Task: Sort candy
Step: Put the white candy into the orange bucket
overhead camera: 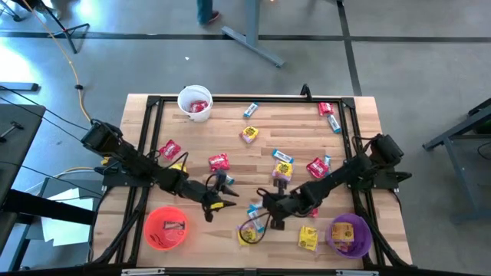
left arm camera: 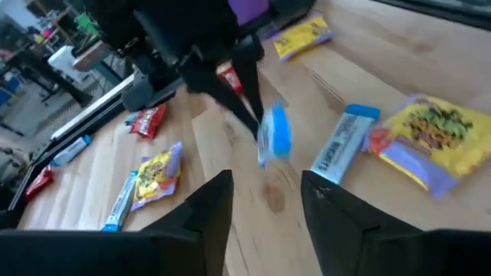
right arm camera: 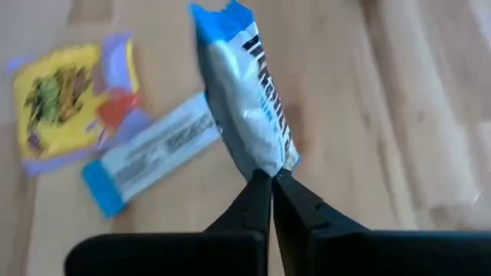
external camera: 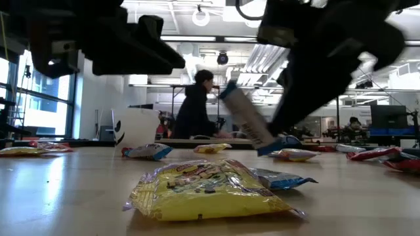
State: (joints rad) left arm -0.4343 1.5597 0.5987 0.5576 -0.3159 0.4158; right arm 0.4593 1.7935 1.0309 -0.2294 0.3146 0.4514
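My right gripper (right arm camera: 270,178): fingers pinched tight on one end of a blue-and-white bar (right arm camera: 247,96), over the front middle of the table (overhead camera: 360,107).
Held bar, axis: in the low view it stands tilted, lower end in my fingers, free end up and leaning away from my arm; it is clear of the wood.
My left gripper (left arm camera: 267,201): fingers apart with nothing between them, just beside the held bar, pointing at it.
Second bar (right arm camera: 149,149): flat on the wood just beside the held one, lying at an angle to it, one blue end nearly touching the yellow packet (right arm camera: 65,96).
Yellow packet: flat, face up, beside that second bar near the table's front edge.
Other candy: red packets, yellow packets and more blue-and-white bars scattered flat across the table, long axes pointing every which way.
White cup (overhead camera: 195,102): far side, left of middle; a red packet inside.
Orange cup (overhead camera: 166,228): front left, by my left arm; something red inside, but I cannot tell what.
Purple cup (overhead camera: 350,234): front right; yellow packets inside.
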